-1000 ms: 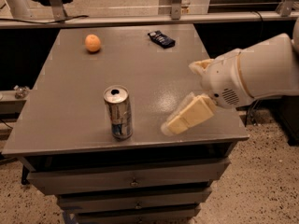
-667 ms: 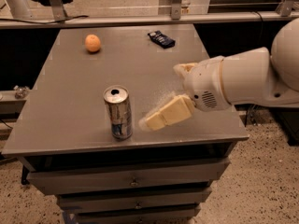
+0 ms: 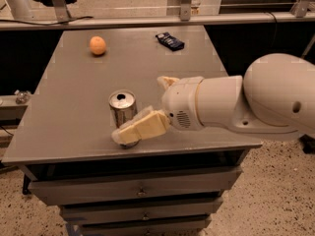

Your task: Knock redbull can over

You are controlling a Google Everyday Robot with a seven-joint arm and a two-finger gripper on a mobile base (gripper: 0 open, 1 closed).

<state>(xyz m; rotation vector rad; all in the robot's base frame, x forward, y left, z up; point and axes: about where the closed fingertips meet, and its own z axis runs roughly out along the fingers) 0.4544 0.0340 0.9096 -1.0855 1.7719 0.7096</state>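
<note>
Reaching in from the right on a thick white arm (image 3: 256, 102), the hand (image 3: 140, 107) hangs low over the front part of the tabletop (image 3: 69, 107) with its two cream fingers spread wide and gripping nothing. Its near finger (image 3: 140, 128) lies across the front of the redbull can (image 3: 121, 102), hiding the can's lower middle; its far finger (image 3: 166, 80) shows only as a short tip behind the wrist. The can stands upright just left of the wrist, shiny top up, close to the tabletop's front edge. Left of the hand and can the grey surface runs bare to the left edge, and beyond them it is bare for a long stretch. An orange fruit (image 3: 98, 45) sits far beyond and to the left. A dark blue packet (image 3: 170, 40) lies straight beyond the hand, near the far edge. The packet's pale marks cannot be read, and no writing on the can can be made out.
</note>
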